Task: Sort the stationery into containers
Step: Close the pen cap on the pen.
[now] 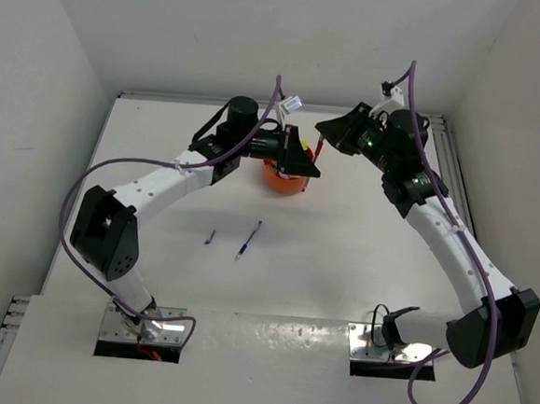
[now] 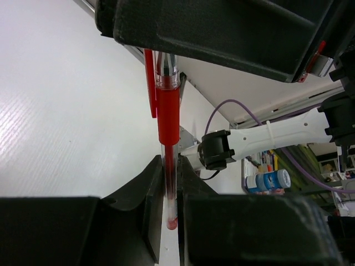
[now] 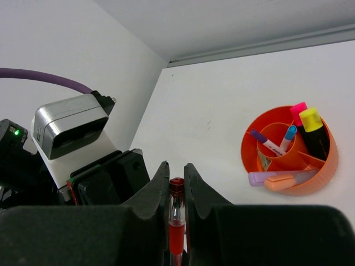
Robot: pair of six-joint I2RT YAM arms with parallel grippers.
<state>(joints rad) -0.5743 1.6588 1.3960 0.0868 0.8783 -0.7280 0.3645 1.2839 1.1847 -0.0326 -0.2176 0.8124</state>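
A thin red pen (image 1: 321,151) is held in the air between my two grippers at the back of the table. My left gripper (image 1: 307,160) is shut on its clear barrel end (image 2: 169,188). My right gripper (image 1: 332,132) is shut on its capped end (image 3: 176,191). The round orange tub (image 1: 277,178) stands just below the left gripper, partly hidden by it. In the right wrist view the tub (image 3: 252,160) holds pink (image 3: 298,108) and yellow (image 3: 310,118) highlighters, two pens in the central cup, and lilac (image 3: 266,178) and orange (image 3: 288,181) markers.
Two thin pens lie on the table in front of the tub, a short one (image 1: 210,237) and a blue one (image 1: 248,241). White walls close in the table on the left, back and right.
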